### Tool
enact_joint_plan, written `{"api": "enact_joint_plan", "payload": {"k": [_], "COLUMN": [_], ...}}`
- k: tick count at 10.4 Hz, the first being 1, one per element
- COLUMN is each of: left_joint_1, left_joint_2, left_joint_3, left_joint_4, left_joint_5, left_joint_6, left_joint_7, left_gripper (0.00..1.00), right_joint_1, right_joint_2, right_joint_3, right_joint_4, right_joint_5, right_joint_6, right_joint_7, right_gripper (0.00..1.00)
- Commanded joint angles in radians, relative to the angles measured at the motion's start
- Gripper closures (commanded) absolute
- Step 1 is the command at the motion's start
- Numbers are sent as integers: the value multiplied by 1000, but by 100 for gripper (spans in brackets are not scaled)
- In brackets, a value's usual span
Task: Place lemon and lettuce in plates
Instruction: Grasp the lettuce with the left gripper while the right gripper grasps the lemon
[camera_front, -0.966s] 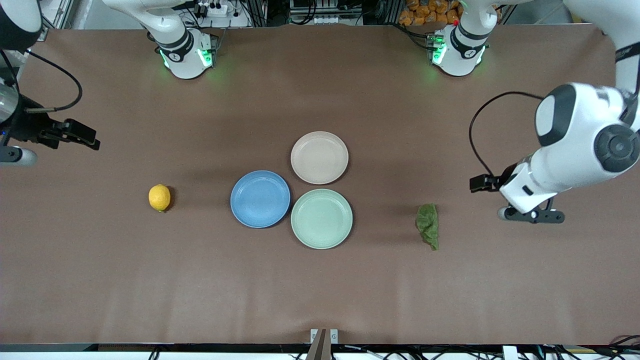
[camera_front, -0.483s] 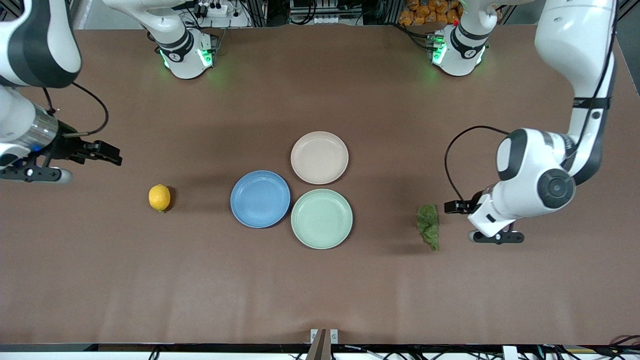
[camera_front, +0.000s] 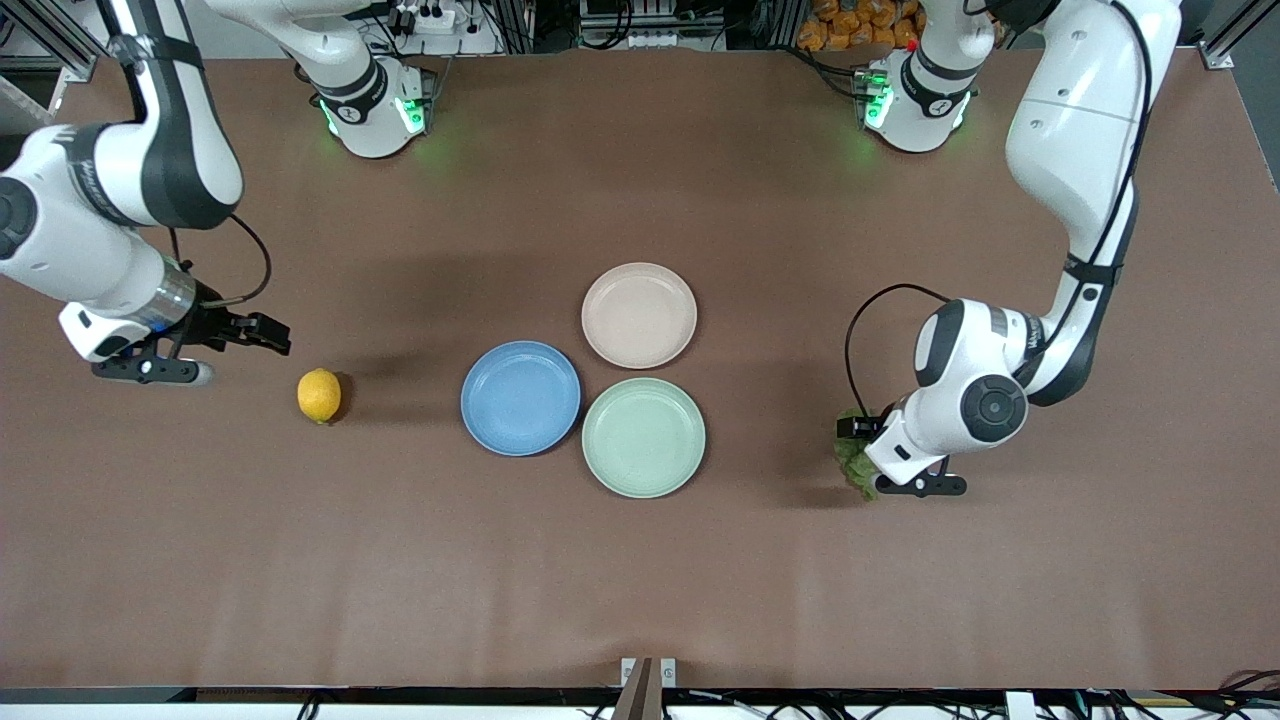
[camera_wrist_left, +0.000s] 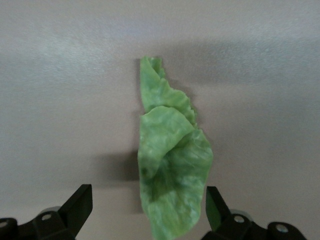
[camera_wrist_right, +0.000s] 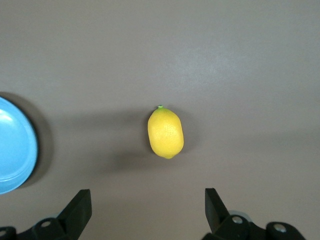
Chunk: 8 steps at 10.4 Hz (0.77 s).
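Note:
The lemon (camera_front: 319, 395) lies on the table toward the right arm's end, beside the blue plate (camera_front: 520, 398). The beige-pink plate (camera_front: 639, 315) lies farther from the front camera. The lettuce (camera_front: 853, 472) lies toward the left arm's end, partly hidden under my left gripper (camera_front: 868, 448). In the left wrist view the left gripper (camera_wrist_left: 147, 205) is open, with the lettuce's (camera_wrist_left: 170, 175) wide end between the fingers. My right gripper (camera_front: 245, 338) is open over bare table beside the lemon. In the right wrist view the lemon (camera_wrist_right: 165, 132) lies clear of the right gripper (camera_wrist_right: 147, 202), and the blue plate's (camera_wrist_right: 15, 145) edge shows.
A pale mint-green plate (camera_front: 643, 437) touches the blue and beige-pink plates on the side nearer the front camera. All three plates are empty. The brown table mat (camera_front: 640, 580) is bare around them.
Both arms have swung in toward the table's middle. The right gripper has come close to the lemon. The left gripper has come over the lettuce and now covers part of it.

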Motion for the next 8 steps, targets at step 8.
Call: {"api": "enact_joint_plan", "payload": {"k": [8], "left_joint_1": [-32], "left_joint_2": [68], "left_joint_3": [9], "left_joint_4": [46], "left_joint_5": [25], "left_joint_6": [87], "left_joint_7": [-95], "left_gripper": [0], "right_joint_1": [-15], "right_joint_2": [238], "right_joint_3": [8], "right_joint_4": [-140], "right_joint_5": [-8], "right_joint_6": [443], "right_joint_7": [1], "right_gripper": [0]}}
